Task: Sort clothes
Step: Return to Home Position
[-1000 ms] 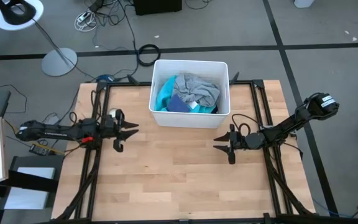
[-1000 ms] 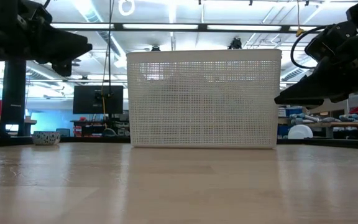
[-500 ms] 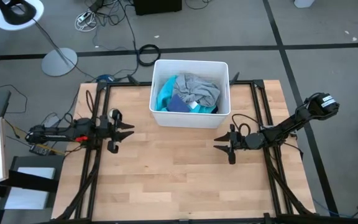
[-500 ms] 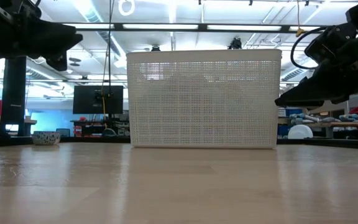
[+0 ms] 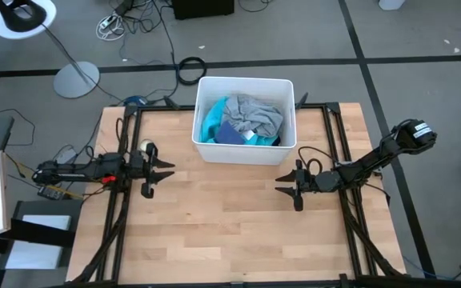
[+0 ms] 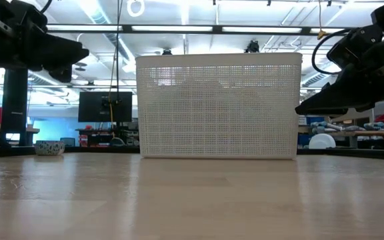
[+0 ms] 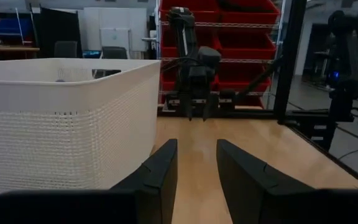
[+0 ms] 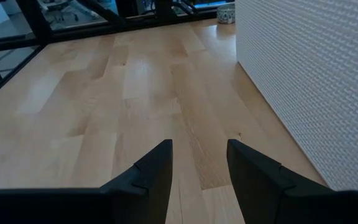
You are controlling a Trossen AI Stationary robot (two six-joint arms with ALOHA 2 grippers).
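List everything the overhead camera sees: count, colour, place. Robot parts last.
Table: one, light wood, centre.
Bin: one, white, table's far edge, middle.
Turquoise garment: one, in the bin, left side.
Grey shirt: one, in the bin, on top.
Navy garment: one, in the bin, front.
Lamp base: one, grey, floor beyond the table's left.
Cable coil: one, black, floor behind the bin.
Left gripper: one, dark, open, over the table's left edge.
Right gripper: one, dark, open, near the bin's right front corner.
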